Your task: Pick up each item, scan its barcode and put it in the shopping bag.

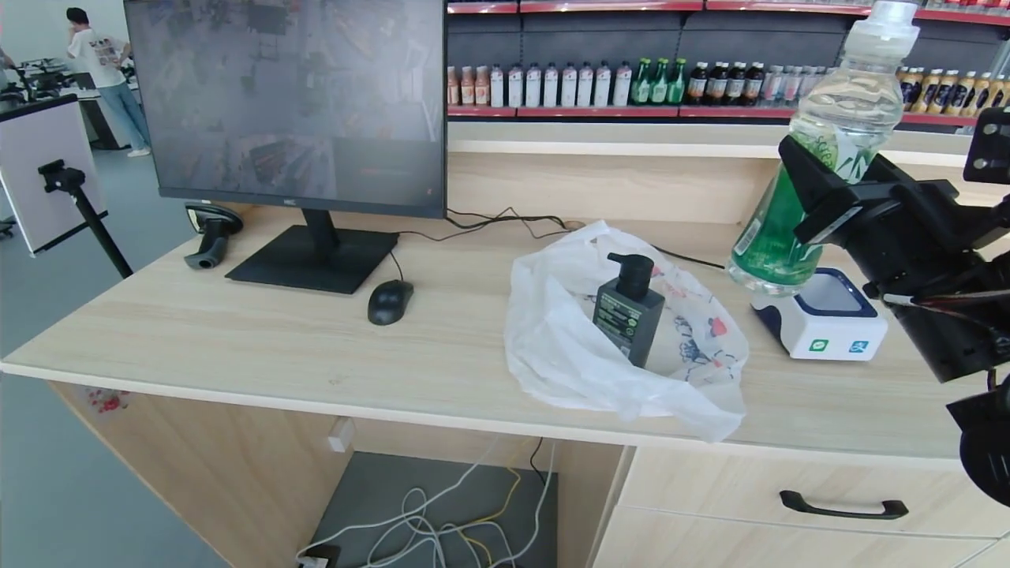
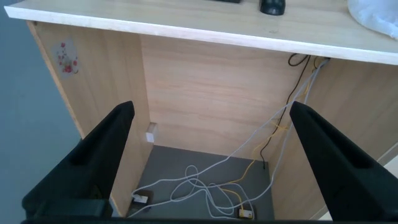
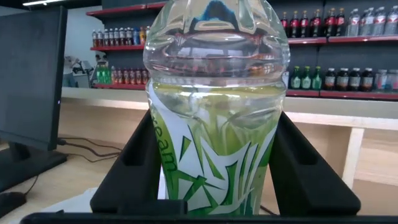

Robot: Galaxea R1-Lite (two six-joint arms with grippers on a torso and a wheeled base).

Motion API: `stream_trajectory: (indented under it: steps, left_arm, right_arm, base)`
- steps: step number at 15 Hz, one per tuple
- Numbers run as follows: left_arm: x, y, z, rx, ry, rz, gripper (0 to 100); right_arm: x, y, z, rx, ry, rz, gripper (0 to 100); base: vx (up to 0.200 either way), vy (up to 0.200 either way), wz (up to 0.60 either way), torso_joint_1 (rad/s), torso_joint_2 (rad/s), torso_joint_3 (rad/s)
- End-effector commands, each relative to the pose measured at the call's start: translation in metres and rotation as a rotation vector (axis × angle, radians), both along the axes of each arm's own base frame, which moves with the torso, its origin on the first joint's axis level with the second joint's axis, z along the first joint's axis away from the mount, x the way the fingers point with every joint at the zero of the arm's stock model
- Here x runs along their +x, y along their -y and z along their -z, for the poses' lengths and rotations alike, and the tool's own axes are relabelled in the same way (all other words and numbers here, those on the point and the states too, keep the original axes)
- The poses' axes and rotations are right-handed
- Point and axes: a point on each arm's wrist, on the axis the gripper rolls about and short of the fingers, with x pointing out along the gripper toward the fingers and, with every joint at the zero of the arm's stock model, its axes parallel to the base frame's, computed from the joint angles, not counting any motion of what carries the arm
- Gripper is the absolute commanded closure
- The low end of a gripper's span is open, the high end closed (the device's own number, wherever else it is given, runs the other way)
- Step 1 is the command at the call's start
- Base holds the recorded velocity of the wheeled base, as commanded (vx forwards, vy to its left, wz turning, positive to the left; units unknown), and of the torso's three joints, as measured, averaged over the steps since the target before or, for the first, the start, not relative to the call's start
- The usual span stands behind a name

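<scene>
Hanging tilted just above the scanner (image 1: pixel 824 319), the green-labelled bottle (image 1: pixel 777 237) is pinched by the right gripper (image 1: pixel 836 180); its barcode should be turned toward the scanner window before bagging.

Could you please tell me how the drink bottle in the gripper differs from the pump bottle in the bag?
The drink bottle is clear with a green label; the pump bottle is dark and opaque. The drink bottle is held tilted in the right gripper at the scanner; the pump bottle stands in the shopping bag. Both are bottles.
</scene>
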Motion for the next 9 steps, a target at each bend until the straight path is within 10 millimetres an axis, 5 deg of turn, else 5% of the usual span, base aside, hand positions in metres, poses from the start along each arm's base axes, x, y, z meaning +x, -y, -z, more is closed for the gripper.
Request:
stream_trajectory:
  steps: [1, 9]
  left_arm:
    - [0.000, 0.000, 0.000, 0.000, 0.001, 0.000, 0]
    - [0.000, 0.000, 0.000, -0.001, 0.001, 0.000, 0]
  right_arm:
    - [0.001, -0.001, 0.000, -0.002, 0.000, -0.005, 100]
    - [0.033, -0.018, 0.024, -0.009, -0.069, -0.040, 100]
  base:
    - [0.000, 0.000, 0.00, 0.000, 0.00, 0.000]
    - [0.000, 0.000, 0.00, 0.000, 0.00, 0.000]
